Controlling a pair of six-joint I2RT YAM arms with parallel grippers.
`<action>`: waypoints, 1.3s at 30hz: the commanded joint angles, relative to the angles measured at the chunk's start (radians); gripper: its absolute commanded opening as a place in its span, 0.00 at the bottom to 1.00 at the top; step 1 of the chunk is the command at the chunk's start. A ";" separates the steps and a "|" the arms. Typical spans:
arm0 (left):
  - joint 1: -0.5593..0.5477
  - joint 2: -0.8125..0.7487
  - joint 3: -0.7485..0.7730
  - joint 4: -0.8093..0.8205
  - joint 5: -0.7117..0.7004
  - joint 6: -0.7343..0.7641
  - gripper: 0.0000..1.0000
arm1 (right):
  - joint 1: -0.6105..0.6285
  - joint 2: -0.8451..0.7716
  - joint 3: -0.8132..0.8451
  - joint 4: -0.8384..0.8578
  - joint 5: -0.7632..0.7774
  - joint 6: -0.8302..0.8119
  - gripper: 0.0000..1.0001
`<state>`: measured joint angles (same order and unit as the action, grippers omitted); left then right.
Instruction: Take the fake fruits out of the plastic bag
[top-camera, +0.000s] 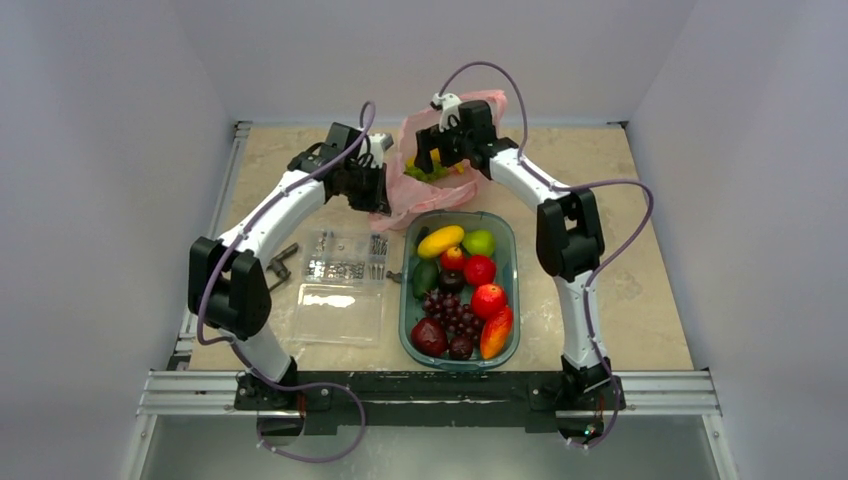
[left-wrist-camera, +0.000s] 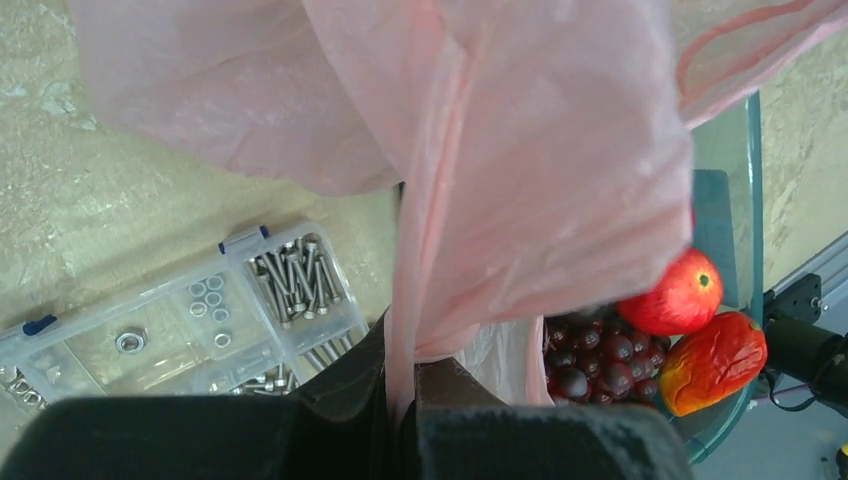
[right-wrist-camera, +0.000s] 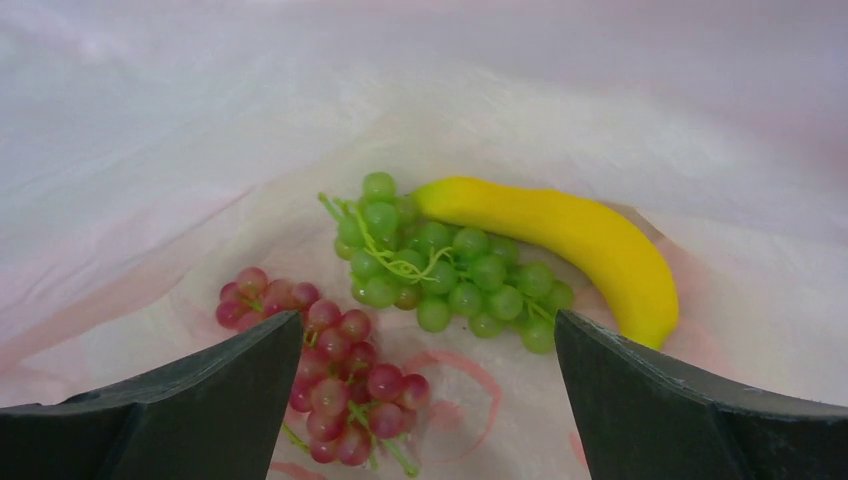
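Our left gripper (left-wrist-camera: 405, 385) is shut tight on a thin fold of the pink bag (left-wrist-camera: 520, 150). The bag comes up from between its fingers and spreads wide in front of it, so it hides much of that view. To the left of this gripper, down on the worktop (left-wrist-camera: 100, 200), lies a clear box (left-wrist-camera: 250, 300) of screws and nuts. To its right sits the green tray (left-wrist-camera: 752, 200). In the tray we see a red apple (left-wrist-camera: 675, 295), a mango (left-wrist-camera: 715, 360) touching the apple, and dark grapes (left-wrist-camera: 600, 350) just beside them. The bag hides part of the dark grapes.

Our right gripper (right-wrist-camera: 428, 325) is inside the bag. Its two fingers stand wide apart and hold nothing. Pink film is all around it. Right in front of it, between the two fingers, lie the green grapes (right-wrist-camera: 440, 270). The banana (right-wrist-camera: 580, 235) lies past them on the right-finger side, touching the bunch, with one end close to that finger. By the left finger lie the red grapes (right-wrist-camera: 330, 370), a little apart from the green ones — the finger hides the edge of that bunch.

From above, the two grippers are close together at the far side of the worktop with the bag between them. The tray is just behind them, nearer the arm bases.
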<state>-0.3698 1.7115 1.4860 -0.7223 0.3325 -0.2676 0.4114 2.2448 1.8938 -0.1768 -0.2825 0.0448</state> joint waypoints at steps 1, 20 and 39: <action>-0.006 -0.109 -0.019 0.080 0.001 0.018 0.00 | 0.039 0.000 0.052 -0.076 -0.071 -0.127 0.99; -0.044 -0.123 -0.055 0.110 0.051 -0.035 0.00 | 0.158 0.249 0.281 -0.241 0.390 -0.169 0.95; -0.032 -0.056 -0.046 0.087 -0.026 -0.048 0.00 | 0.121 -0.041 0.093 -0.006 0.369 0.020 0.00</action>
<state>-0.4118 1.6268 1.4265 -0.6418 0.3271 -0.3042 0.5659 2.3619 2.0041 -0.2996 0.0914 -0.0174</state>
